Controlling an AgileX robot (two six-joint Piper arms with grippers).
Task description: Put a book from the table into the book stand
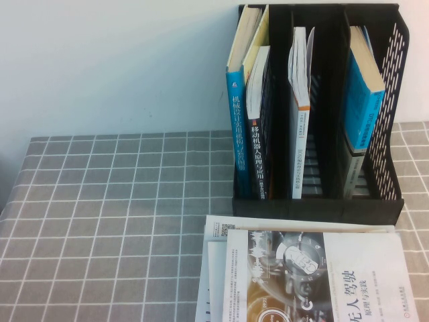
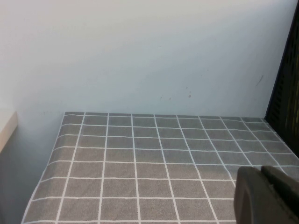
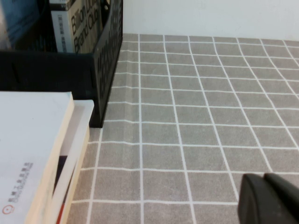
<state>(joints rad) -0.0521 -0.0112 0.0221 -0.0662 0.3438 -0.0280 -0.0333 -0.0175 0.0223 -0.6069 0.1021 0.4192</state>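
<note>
A stack of books lies on the table (image 1: 114,215) in front of the book stand (image 1: 318,206). The top book (image 1: 315,275) is white with a grey machine picture. The black stand holds several upright books in its compartments. Neither gripper shows in the high view. In the left wrist view my left gripper (image 2: 260,171) hangs shut and empty over bare cloth, with the stand's edge (image 2: 287,93) off to one side. In the right wrist view my right gripper (image 3: 263,178) is shut and empty over the cloth, apart from the book stack (image 3: 32,154) and the stand's slotted wall (image 3: 107,56).
A pale wall rises behind the table and the stand. Grey grid cloth stretches left of the stand and books (image 1: 100,188). A light ledge (image 2: 5,128) sits beyond the table's edge in the left wrist view.
</note>
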